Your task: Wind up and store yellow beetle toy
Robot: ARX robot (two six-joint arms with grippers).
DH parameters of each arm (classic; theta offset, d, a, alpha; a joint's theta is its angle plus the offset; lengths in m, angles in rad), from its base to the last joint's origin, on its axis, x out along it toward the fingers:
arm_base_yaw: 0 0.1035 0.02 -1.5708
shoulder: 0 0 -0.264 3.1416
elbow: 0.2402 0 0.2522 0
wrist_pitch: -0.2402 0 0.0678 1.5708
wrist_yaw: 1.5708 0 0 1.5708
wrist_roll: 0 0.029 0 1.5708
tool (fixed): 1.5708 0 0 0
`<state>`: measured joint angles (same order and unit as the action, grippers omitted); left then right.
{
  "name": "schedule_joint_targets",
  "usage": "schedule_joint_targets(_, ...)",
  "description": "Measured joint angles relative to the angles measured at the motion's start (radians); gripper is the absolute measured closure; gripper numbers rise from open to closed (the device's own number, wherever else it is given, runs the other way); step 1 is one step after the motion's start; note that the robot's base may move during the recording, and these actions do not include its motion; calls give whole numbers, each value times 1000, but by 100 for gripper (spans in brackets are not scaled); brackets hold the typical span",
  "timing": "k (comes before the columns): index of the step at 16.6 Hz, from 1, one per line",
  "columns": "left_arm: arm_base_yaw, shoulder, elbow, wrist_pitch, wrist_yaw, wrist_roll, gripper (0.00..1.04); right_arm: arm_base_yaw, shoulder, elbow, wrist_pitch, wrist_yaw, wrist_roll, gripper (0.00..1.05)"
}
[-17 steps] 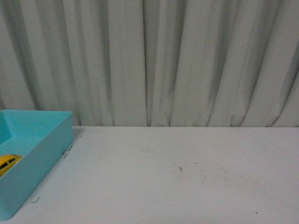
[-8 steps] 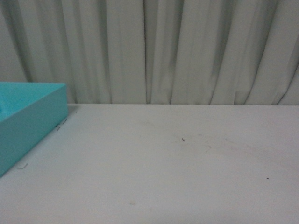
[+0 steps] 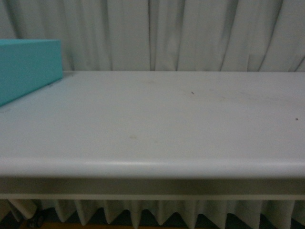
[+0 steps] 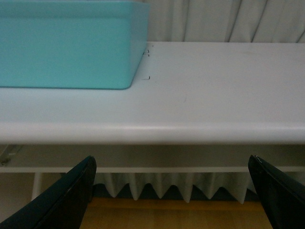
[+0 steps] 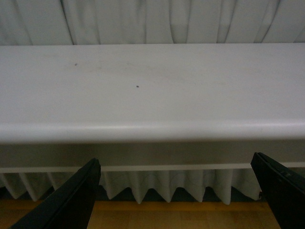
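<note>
Gaping left end effector (image 4: 171, 159) near bin (image 4: 66, 47)

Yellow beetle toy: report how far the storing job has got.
No toy shows in any view now. Both claws, left and right, hang open and empty below the table edge. The teal box shows only its outer wall, so storage can't be confirmed. Nothing in hand.
</note>
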<state>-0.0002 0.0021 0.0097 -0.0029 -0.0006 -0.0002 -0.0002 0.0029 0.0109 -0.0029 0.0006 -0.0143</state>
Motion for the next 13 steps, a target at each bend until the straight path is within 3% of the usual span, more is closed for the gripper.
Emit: schedule_joint_targets(13, 0, 0, 0, -3, 0, 0, 7, 0, 0, 0, -3, 0, 0, 7)
